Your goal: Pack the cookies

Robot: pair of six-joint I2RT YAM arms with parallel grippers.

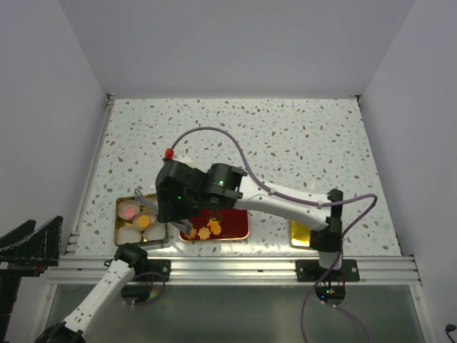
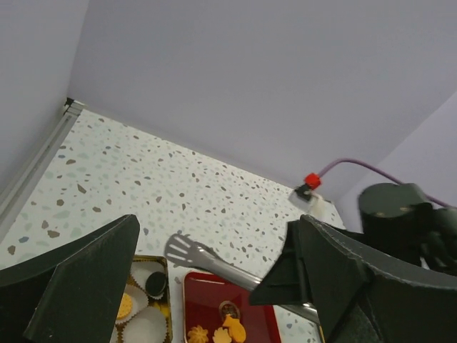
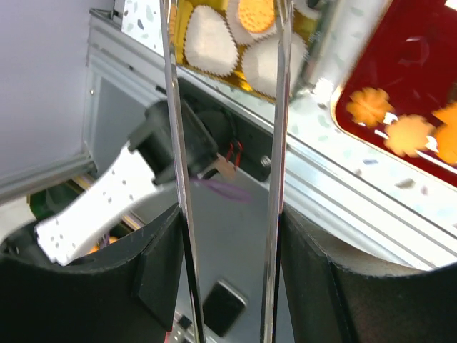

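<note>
At the worktop's near edge, left of middle, your orange-brown flower-shaped cookies (image 1: pixel 207 230) lie on a glossy red rectangular tray (image 1: pixel 237 226). Round ones sit in white paper cups (image 1: pixel 130 234) inside the gold tin (image 1: pixel 118 211) just beside its left side. Only the left wrist view shows you the dark brown one (image 2: pixel 156 284). From above, the right arm hides part of the tray. The right gripper (image 3: pixel 230 243) grasps steel tongs (image 3: pixel 176 143), and the left gripper (image 2: pixel 216 232) hangs released.

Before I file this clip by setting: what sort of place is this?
Most likely a robot test cell, not a kitchen: plain white walls box in a speckled table, two arms are bolted to an aluminium rail at its edge, and the cookies sit on a red tray.
</note>
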